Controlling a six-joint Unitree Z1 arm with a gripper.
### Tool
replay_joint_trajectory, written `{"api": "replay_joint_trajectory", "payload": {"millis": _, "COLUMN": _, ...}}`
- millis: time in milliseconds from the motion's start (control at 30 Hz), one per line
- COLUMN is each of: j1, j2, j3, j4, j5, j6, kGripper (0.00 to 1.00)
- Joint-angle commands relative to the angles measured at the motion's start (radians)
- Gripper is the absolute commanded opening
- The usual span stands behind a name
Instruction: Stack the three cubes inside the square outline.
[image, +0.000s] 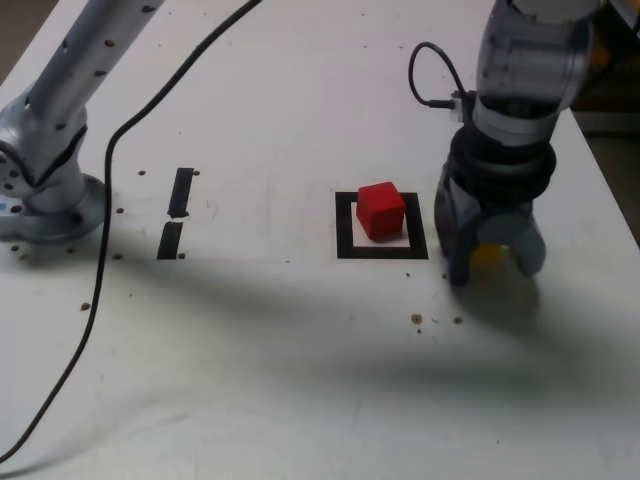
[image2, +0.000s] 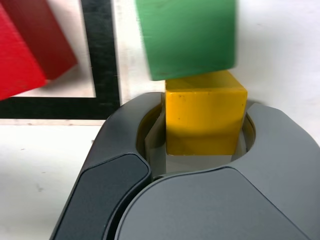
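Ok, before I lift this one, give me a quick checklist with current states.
1. Claw around yellow cube: ok, a jaw on each side.
2. Grip firm: cannot tell, contact on both sides unclear.
3. Red cube inside square outline: ok.
4. Top of red cube free: ok.
5. Green cube clear of yellow cube: not ok, they look touching.
6. Cable away from outline: ok.

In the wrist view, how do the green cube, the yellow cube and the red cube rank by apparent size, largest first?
1. Green cube, cropped by the frame edge.
2. Yellow cube, partly hidden between the jaws.
Red cube: mostly cut off, so it cannot be ranked. Differing nearness to the camera makes the order unsure.
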Motion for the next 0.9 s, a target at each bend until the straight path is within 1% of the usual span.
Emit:
{"api": "replay_joint_trajectory", "payload": {"millis": 0, "j1": -0.007, "j2": 0.003, "j3": -0.012, "j4": 0.002, "j5": 0.007, "j6": -0.002, "kGripper": 0.22}}
{"api": "replay_joint_trajectory", "payload": {"millis": 167, "j1": -0.022, "j2": -0.032, "j3": -0.018, "j4": 0.046, "j5": 0.014, "j6": -0.026, "kGripper": 0.19}}
{"api": "replay_joint_trajectory", "payload": {"millis": 333, "j1": -0.049, "j2": -0.109, "j3": -0.032, "j4": 0.141, "j5": 0.025, "j6": -0.075, "kGripper": 0.19}}
{"api": "replay_joint_trajectory", "payload": {"millis": 467, "j1": -0.080, "j2": -0.171, "j3": -0.061, "j4": 0.222, "j5": 0.054, "j6": -0.114, "kGripper": 0.19}}
{"api": "replay_joint_trajectory", "payload": {"millis": 567, "j1": -0.099, "j2": -0.213, "j3": -0.063, "j4": 0.265, "j5": 0.077, "j6": -0.142, "kGripper": 0.19}}
{"api": "replay_joint_trajectory", "payload": {"millis": 700, "j1": -0.109, "j2": -0.258, "j3": -0.019, "j4": 0.288, "j5": 0.086, "j6": -0.176, "kGripper": 0.19}}
{"api": "replay_joint_trajectory", "payload": {"millis": 867, "j1": -0.101, "j2": -0.299, "j3": 0.064, "j4": 0.285, "j5": 0.076, "j6": -0.210, "kGripper": 0.19}}
